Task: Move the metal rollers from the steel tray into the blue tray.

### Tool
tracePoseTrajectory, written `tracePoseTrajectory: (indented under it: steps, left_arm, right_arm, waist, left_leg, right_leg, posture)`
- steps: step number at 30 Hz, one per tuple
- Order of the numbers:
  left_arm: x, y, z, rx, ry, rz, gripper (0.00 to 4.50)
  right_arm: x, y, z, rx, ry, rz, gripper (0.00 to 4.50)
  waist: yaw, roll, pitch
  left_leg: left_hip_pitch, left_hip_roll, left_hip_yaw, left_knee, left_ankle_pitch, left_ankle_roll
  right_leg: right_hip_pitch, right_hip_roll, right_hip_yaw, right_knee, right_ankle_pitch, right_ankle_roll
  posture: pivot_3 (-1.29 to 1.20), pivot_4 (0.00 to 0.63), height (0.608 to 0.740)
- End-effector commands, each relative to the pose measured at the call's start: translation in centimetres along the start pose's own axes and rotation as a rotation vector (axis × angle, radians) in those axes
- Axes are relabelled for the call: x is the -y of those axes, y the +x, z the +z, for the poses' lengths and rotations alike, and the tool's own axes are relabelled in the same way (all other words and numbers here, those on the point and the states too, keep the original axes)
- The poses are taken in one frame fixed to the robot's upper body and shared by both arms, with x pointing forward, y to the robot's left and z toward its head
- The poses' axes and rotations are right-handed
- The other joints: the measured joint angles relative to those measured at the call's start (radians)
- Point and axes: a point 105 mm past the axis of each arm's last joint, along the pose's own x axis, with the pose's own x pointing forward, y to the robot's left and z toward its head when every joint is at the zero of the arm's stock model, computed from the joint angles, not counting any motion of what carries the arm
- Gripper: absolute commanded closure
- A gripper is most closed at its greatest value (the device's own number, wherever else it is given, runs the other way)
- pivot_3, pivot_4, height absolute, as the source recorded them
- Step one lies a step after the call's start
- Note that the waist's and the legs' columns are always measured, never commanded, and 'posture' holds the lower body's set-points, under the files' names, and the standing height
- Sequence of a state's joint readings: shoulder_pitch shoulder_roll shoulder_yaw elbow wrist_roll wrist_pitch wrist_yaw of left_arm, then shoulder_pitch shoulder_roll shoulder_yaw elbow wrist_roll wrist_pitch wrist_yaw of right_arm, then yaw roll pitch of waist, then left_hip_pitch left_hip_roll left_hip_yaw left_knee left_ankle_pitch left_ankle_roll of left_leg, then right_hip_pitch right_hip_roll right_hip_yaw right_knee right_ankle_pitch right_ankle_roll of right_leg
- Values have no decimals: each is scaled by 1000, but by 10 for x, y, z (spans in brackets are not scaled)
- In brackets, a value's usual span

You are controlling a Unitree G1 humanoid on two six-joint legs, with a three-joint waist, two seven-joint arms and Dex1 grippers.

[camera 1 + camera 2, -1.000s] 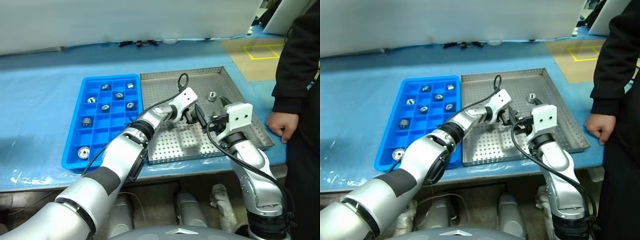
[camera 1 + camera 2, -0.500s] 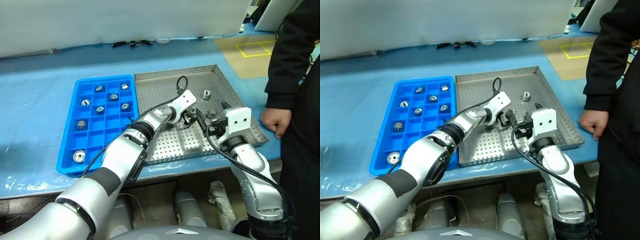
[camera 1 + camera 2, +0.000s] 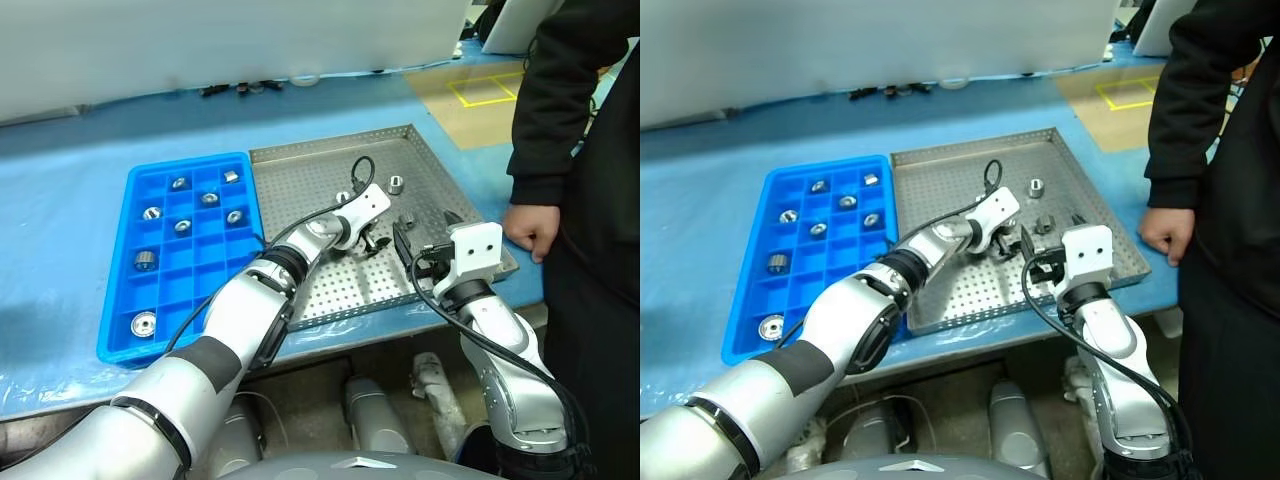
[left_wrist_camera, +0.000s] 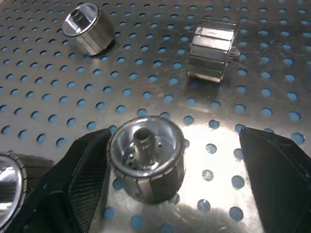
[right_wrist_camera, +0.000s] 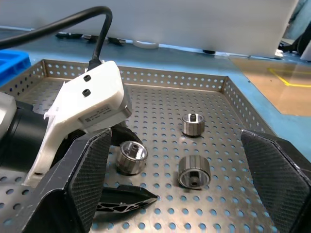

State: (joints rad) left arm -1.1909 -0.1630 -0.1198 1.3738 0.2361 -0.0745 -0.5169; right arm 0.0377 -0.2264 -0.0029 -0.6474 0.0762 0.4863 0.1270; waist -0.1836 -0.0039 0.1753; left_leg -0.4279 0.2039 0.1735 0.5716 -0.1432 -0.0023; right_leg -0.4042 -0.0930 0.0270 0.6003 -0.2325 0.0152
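My left gripper (image 4: 167, 189) stands wide, now straddling one roller (image 4: 147, 158) in the steel tray (image 3: 320, 180), nothing gripped; two more lie at 11 and 1 o'clock. Right gripper (image 5: 187, 194) open, empty. Blue tray (image 3: 120, 310) at 9 o'clock awaits. Ready to close.

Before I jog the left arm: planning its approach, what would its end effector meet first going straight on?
Probably the upright roller between its open fingers, one pad already beside it; past it lies the steel tray floor.
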Motion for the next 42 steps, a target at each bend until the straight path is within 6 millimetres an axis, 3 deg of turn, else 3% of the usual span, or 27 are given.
tracePoseTrajectory:
  steps: [1, 3, 7, 11, 19, 28, 31, 42]
  left_arm:
    - [28, 13, 3, 10, -27, -41, 655]
    - [24, 11, -2, -9, -21, -23, 1249]
    - [20, 9, -8, -27, -27, -13, 1249]
    - [16, 8, -11, -36, -21, 4, 2119]
    - [6, 1, 2, 46, -115, -32, 2119]
    - [-30, -20, 16, 132, -80, -3, 2119]
    - [-44, -27, 13, 126, -67, 52, 2620]
    - [-59, -39, 19, 185, -75, 57, 2767]
  right_arm:
    - [-1, -4, 18, 68, -16, -11, 0]
    - [-1, -3, 17, 66, -14, -9, 0]
    - [-3, -2, 16, 62, -10, -4, 0]
    - [-3, 0, 16, 63, -9, -2, 0]
    - [-3, 4, 17, 78, -2, 6, 0]
    - [-6, 17, 20, 99, -2, 58, 0]
    - [-8, 20, 19, 101, 3, 78, 0]
    - [-17, 30, 20, 116, 14, 127, 0]
  waist:
    - [-8, 0, 0]
    - [-15, 0, 0]
    - [-26, 0, 0]
    - [-32, 0, 0]
    - [-40, 0, 0]
    - [-39, 1, 0]
    - [-39, 1, 0]
    - [-11, 1, 0]
  left_leg:
    - [0, 0, 0, 0, 0, 0]
    - [-1, 0, 0, 0, 0, 0]
    - [-1, -1, 0, 4, -1, 2]
    - [-2, -1, -1, 4, -1, 2]
    - [-8, -1, -2, 4, -3, 5]
    - [-10, -5, -1, 4, -4, 12]
    - [-10, -6, -1, 5, -3, 12]
    - [-10, -10, -1, 4, -4, 14]
  right_leg:
    - [0, 0, 0, 0, 0, 0]
    - [0, 0, 0, -1, 0, 0]
    - [1, -1, 0, -1, 0, 0]
    - [2, -2, 0, -1, 0, 0]
    - [1, -3, -4, -10, 2, 3]
    - [1, -8, -5, -11, 3, 4]
    - [1, -10, -5, -11, 3, 4]
    - [1, -15, -5, -10, 3, 4]
  posture:
    - [-699, 150, 740]
    - [-698, 150, 740]
    - [-692, 150, 740]
    - [-686, 150, 740]
    - [-646, 150, 740]
    - [-560, 150, 740]
    - [-539, 150, 740]
    - [-490, 150, 740]
